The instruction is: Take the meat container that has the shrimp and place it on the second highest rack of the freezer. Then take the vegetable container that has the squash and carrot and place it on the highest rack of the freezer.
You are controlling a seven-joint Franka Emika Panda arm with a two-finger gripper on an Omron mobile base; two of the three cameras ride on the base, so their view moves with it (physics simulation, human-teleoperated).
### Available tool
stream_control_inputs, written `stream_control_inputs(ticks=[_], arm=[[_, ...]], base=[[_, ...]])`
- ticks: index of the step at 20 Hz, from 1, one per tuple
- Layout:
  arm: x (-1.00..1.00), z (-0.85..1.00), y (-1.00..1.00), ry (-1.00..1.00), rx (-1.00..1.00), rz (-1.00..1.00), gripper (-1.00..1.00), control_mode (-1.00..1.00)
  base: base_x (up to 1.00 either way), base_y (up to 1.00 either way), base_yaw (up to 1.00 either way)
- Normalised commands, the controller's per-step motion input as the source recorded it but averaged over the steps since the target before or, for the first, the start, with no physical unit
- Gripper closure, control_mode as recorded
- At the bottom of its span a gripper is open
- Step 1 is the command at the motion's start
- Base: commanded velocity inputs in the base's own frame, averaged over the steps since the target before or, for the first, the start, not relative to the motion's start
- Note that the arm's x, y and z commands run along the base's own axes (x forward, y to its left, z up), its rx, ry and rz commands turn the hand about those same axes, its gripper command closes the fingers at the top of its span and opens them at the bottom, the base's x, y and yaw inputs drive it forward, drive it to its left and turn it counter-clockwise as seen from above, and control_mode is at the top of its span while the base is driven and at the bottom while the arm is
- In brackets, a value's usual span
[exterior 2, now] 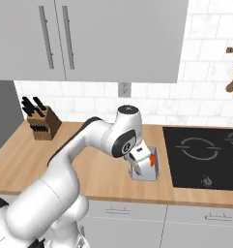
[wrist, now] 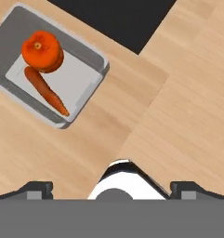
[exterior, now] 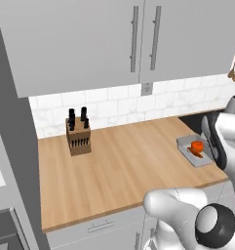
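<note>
Hand view, near to far: two dark fingertips (wrist: 36,188) sit at the bottom edge, far apart, with nothing between them, so the gripper (wrist: 111,189) reads as spread and empty. It hangs over bare wooden counter (wrist: 178,116). Further out, toward 10 o'clock, lies the vegetable container (wrist: 88,49), a shallow grey tray. It holds the squash (wrist: 42,51), round and orange-red, and the carrot (wrist: 46,93), which touches the squash's near side. At 12 o'clock a corner of the black cooktop (wrist: 113,18) shows.

Right base view: the tray lies on the counter just beside the cooktop's left edge, partly hidden under the wrist.

Step in hand, as a judgement: approach to the vegetable container; the gripper is above and off to one side, not yet over it. No shrimp tray is seen on this counter, so the first half may be done.

Next move calls for shifting toward 10 o'clock, lining the fingers across a rim wall, then descending.

Orientation: the carrot's long axis runs 10 to 4 o'clock, thin tip toward 4. The tray's long axis runs roughly 10 to 4 as well.
</note>
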Motion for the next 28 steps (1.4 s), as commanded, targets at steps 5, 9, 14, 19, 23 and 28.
stream_control_inputs(ticks=[5,9,14,19,23,28], arm=[[0.38,-0.34,-0.49,0.0,0.0,-0.12,-1.0,-1.0],[0.49,-0.29,-0.16,0.0,0.0,-0.19,-1.0,-1.0],[0.48,-0.35,0.0,0.0,0.0,-0.22,-1.0,-1.0],[0.09,-0.45,-0.01,0.0,0.0,-0.17,-1.0,-1.0],[0.0,-0.51,-0.09,0.0,0.0,-0.08,-1.0,-1.0],[0.0,-0.53,-0.16,0.0,0.0,-0.02,-1.0,-1.0]], base=[[0.0,0.0,0.0],[0.0,0.0,0.0],[0.0,0.0,0.0],[0.0,0.0,0.0],[0.0,0.0,0.0],[0.0,0.0,0.0]])
